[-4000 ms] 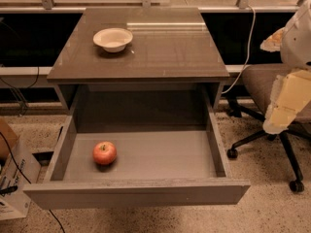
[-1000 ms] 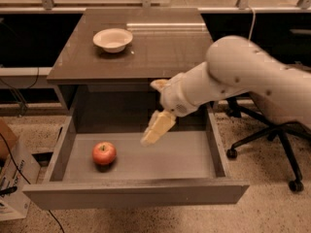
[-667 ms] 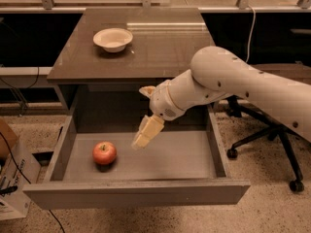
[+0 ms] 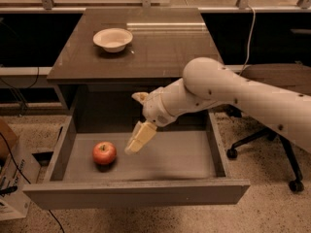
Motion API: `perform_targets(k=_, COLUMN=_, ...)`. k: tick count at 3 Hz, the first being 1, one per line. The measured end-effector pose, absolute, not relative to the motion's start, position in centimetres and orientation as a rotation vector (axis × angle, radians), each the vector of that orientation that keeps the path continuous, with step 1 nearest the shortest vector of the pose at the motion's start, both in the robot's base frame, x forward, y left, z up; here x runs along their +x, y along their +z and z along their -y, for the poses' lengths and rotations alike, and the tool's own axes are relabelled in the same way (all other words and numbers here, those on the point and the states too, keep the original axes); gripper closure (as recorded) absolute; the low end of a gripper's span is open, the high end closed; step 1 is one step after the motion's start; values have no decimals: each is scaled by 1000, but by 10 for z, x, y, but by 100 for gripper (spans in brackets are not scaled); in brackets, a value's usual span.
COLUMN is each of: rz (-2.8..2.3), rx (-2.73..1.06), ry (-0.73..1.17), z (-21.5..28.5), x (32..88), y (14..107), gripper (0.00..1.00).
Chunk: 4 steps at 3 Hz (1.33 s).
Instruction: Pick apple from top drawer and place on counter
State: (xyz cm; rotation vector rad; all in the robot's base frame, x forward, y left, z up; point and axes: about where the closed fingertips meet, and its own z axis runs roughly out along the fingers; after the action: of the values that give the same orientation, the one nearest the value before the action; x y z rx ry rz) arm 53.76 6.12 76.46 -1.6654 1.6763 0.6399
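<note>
The red apple [image 4: 104, 153] lies on the floor of the open top drawer [image 4: 175, 157], left of its middle. My gripper [image 4: 132, 124] hangs over the drawer just right of the apple and a little above it, with its cream fingers [image 4: 141, 137] pointing left and down, apart and empty. It does not touch the apple. My white arm reaches in from the right across the drawer's right side. The glossy dark counter [image 4: 165, 52] lies above and behind the drawer.
A cream-white bowl [image 4: 112, 39] stands on the counter at the back left. An office chair [image 4: 286, 154] stands on the floor to the right of the drawer. A cardboard box [image 4: 8, 178] and cables are at the left.
My arm came in from the right edge, over the drawer. In the last second the gripper moved left and down, closer to the apple. The apple and bowl have not moved.
</note>
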Motion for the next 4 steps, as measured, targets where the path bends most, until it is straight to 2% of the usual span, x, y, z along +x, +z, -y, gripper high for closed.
perform_targets(k=4, rz=-1593, rx=-1678, ry=924, z=-154, x=545, y=660, gripper=0)
